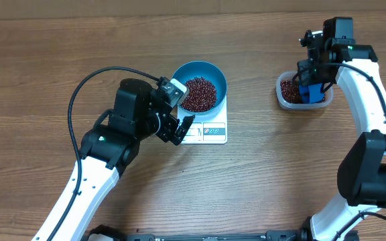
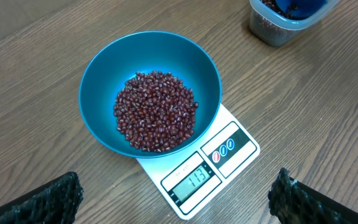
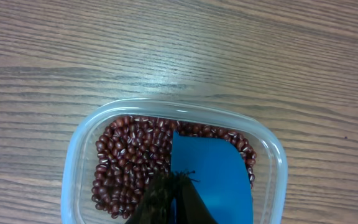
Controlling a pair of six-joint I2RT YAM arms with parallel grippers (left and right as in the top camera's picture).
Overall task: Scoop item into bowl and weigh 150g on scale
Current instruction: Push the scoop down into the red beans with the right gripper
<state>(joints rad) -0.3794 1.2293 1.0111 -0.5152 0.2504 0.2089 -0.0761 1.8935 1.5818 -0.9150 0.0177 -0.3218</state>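
The beans (image 2: 156,111) lie as a loose heap in the bottom of the bowl (image 2: 104,74), which sits centred on the scale (image 2: 232,152) on the table (image 1: 246,187). The display (image 2: 191,180) appears to read 113, though the digits are small, so the load is judged short of the target and at least one more partial scoop is needed. The supply is the tub (image 3: 73,162), well apart from the scale on the robot's right and holding more beans. The right gripper (image 3: 169,200) is pressed together on the handle of the scoop (image 3: 210,174), whose blade points away from the fingers and rests in the tub over the beans; whether the blade is loaded cannot be told from the wrist view. The bowl lies to the left of this gripper, roughly level with it across the table, so the coming transfer is a sideways carry leftward with the blade kept level. The right arm is the nearer arm to the tub and carries the tool. The left gripper (image 1: 177,128) is spread wide and holds nothing, hovering just beside the scale on its near-left edge, with its camera looking onto the bowl and display.
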